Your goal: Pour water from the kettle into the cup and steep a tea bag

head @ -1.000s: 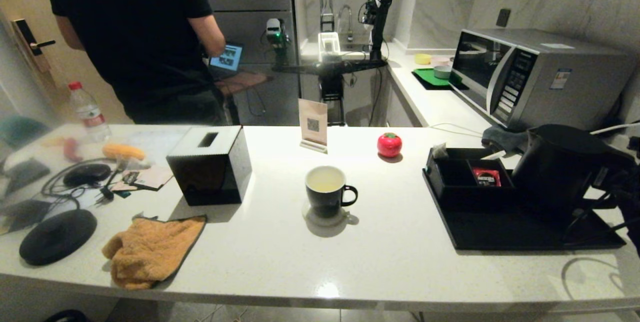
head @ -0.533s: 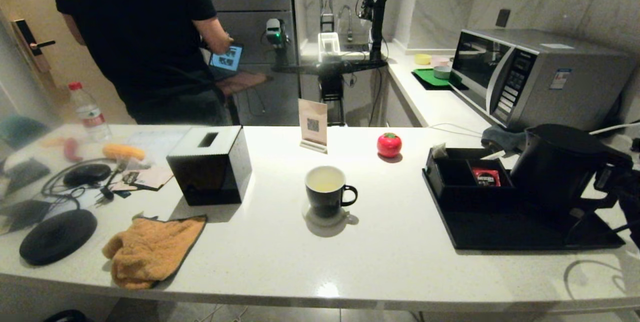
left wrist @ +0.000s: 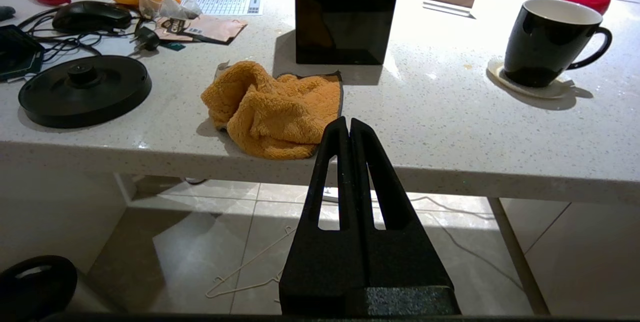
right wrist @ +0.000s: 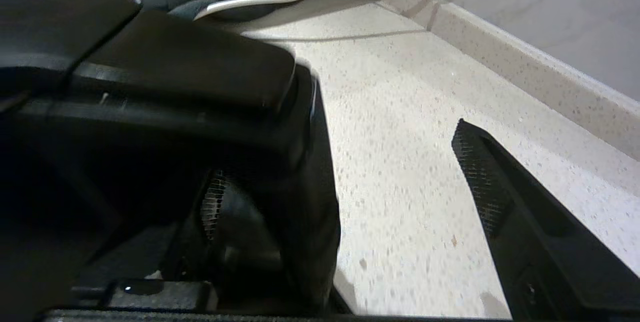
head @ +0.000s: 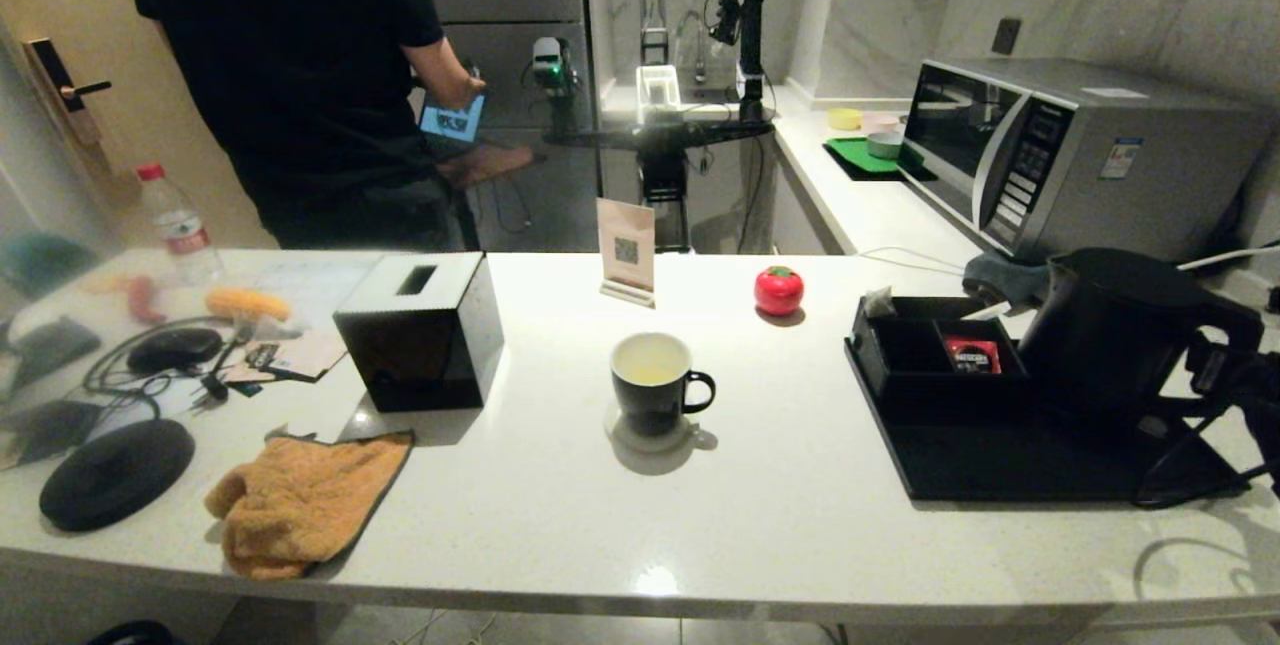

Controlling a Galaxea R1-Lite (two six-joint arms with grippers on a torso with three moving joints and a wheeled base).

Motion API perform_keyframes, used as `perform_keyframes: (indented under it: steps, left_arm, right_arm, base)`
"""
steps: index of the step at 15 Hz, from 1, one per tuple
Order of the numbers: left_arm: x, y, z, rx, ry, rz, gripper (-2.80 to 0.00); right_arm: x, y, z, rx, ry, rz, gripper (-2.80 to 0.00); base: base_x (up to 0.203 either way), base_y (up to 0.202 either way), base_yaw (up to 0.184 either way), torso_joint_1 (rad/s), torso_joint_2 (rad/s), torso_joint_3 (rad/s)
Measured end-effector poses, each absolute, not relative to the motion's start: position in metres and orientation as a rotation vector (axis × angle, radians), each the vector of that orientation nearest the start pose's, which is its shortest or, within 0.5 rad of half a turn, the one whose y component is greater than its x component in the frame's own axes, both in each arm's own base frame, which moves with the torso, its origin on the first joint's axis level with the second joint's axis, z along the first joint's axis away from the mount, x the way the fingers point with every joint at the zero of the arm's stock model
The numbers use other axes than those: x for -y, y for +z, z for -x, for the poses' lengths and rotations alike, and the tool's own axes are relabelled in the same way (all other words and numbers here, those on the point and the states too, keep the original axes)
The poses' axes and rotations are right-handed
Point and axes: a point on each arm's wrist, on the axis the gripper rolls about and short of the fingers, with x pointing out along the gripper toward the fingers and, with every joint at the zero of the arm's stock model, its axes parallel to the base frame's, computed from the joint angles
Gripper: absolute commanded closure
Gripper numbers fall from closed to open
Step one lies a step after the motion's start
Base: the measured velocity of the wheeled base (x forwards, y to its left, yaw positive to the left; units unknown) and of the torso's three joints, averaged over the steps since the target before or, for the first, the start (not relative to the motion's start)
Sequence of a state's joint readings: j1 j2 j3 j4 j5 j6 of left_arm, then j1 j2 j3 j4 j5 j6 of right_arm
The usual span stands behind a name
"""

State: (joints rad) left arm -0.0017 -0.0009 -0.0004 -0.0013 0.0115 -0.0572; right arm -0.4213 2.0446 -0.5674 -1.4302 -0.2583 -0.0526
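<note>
The kettle (head: pixel 1120 335) stands on the black tray (head: pixel 1000 465) at the tabletop's (head: pixel 780 525) right end, beside the microwave (head: pixel 1070 155). The right pincer (right wrist: pixel 345 182), spread, straddles its handle (right wrist: pixel 300 202). The cup (head: pixel 652 383) holds water (head: pixel 650 368) mid-tabletop. The left pincer (left wrist: pixel 349 127), pressed together, hangs below the edge near an orange cloth (left wrist: pixel 275 107).

The head camera is looking forward and down from above the near edge of the white worktop (head: pixel 800 525), taking in its whole width. The left wrist camera is sitting low, just above worktop level and off its near edge, looking over the left hand (left wrist: pixel 349 123) across the surface, and it is sharing with the head view the cup (left wrist: pixel 547 42) and the orange cloth (left wrist: pixel 275 107). The right wrist camera is pressing very close against the kettle (right wrist: pixel 165 127) at the worktop's far right, facing the wall.
</note>
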Motion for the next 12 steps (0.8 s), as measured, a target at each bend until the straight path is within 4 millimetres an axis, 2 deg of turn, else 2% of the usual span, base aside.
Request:
perform_keyframes:
  steps: [6,12]
  left_arm:
    - [0.000,0.076,0.023,0.003,0.010,0.057,0.00]
    - [0.000,0.076,0.023,0.003,0.010,0.057,0.00]
  right_arm:
    - [0.131,0.098,-0.278,-0.095,-0.678,0.042,-2.80]
    - [0.115,0.095,-0.242,-0.169,-0.677,0.039,-2.80]
  base:
    - [0.000,0.000,0.000,0.000,0.00,0.000]
    - [0.000,0.000,0.000,0.000,0.00,0.000]
